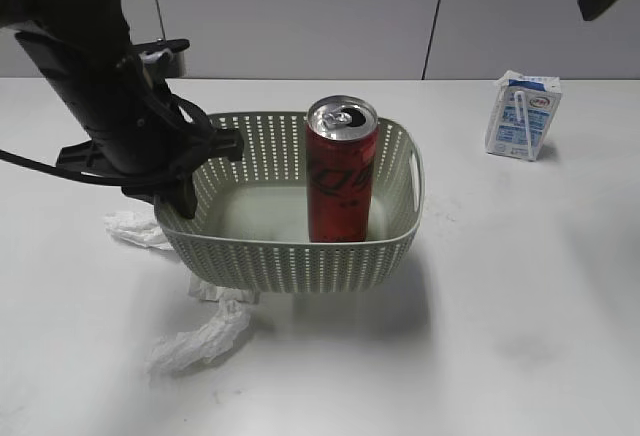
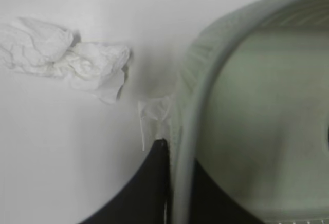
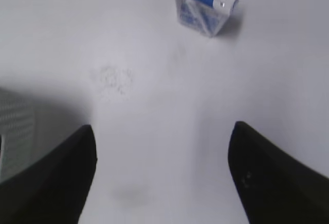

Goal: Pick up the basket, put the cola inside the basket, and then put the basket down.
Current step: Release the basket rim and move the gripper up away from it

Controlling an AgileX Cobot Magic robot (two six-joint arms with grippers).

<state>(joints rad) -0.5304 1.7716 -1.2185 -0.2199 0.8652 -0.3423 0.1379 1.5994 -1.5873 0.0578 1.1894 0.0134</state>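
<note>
Basket [image 1: 300, 246] with cola can [image 1: 341, 171] upright inside sits low over the counter [image 1: 520, 306] — light, slightly flexible plastic; grip by the rim. Left end effector [image 1: 205, 171] clamps its left rim; right end effector [image 3: 162, 178] spread wide — empty.

- Left arm [image 1: 95, 76]: matte black housing, chunky segmented links; black cable exits at 9 o'clock.
- Right gripper [image 3: 162, 175]: two black, wedge-shaped fingers with tapered tips.
</note>
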